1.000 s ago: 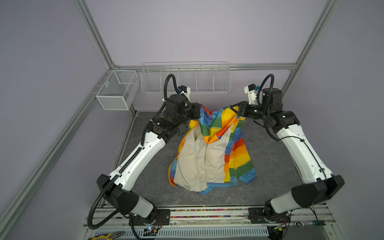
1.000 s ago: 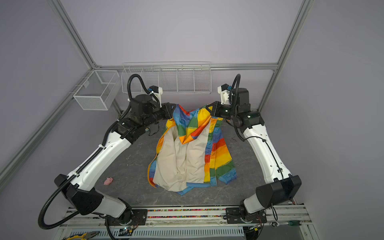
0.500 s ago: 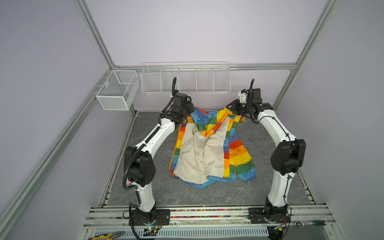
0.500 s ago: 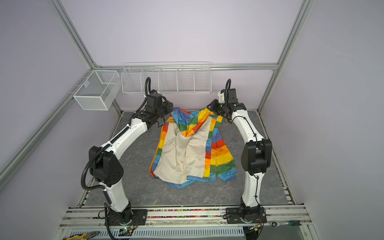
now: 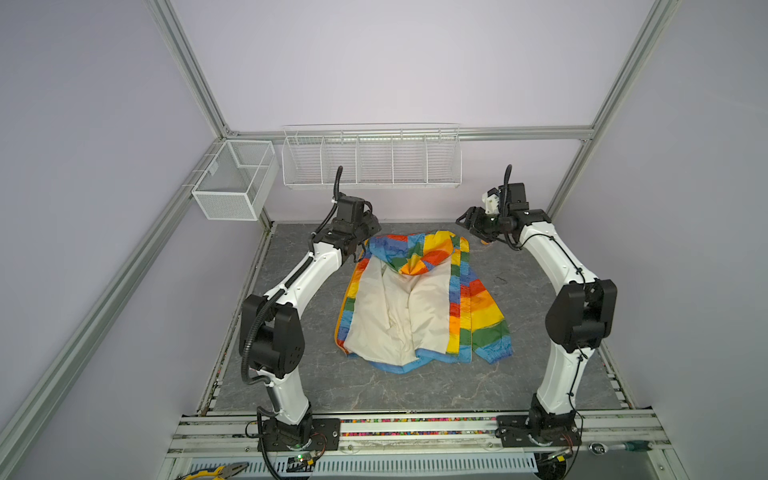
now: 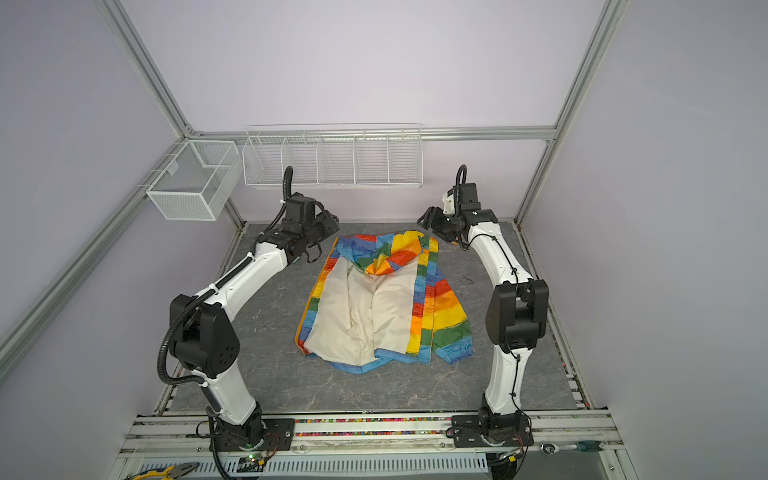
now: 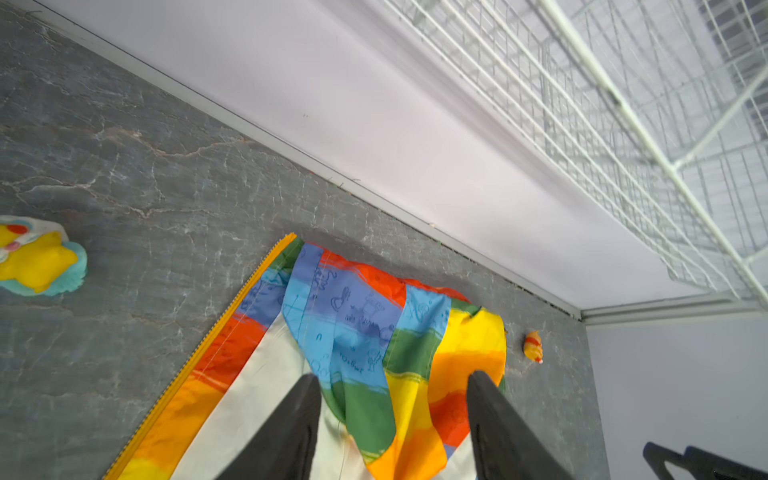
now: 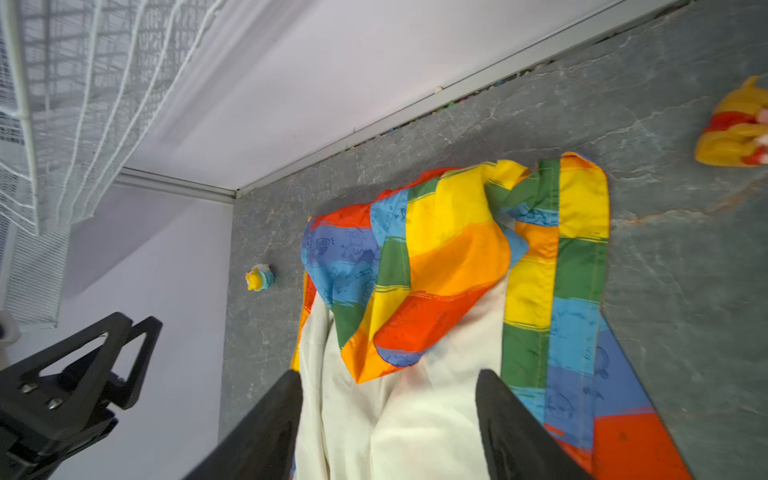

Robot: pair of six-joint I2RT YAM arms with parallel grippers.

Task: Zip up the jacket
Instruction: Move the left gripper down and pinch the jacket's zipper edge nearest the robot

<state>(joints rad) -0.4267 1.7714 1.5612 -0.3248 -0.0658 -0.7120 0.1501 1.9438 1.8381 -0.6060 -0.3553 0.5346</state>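
Observation:
The rainbow-striped jacket [image 5: 415, 307] [image 6: 365, 311] lies open on the grey table, pale lining up, with its hood folded down onto the lining. Along one front edge runs its orange-yellow zipper band [image 7: 199, 349], not joined to the other side. My left gripper [image 5: 369, 231] [image 7: 392, 376] hovers open just past the collar's left corner, nothing between its fingers. At the far right, beyond the collar's other corner, my right gripper [image 5: 466, 220] [image 8: 387, 373] is also open and empty. Both wrist views look down on the hood [image 7: 353, 332] [image 8: 449, 249].
A yellow and teal toy [image 7: 37, 262] [image 8: 259, 278] sits left of the collar. A yellow and red toy figure [image 7: 532, 347] [image 8: 735, 129] sits right of it. A wire rack [image 5: 370, 160] and a mesh box [image 5: 232, 178] hang on the back walls.
Both grippers opened and let go of the jacket's top corners. The lifted collar dropped flat onto the table, and the two grippers drew apart to either side.

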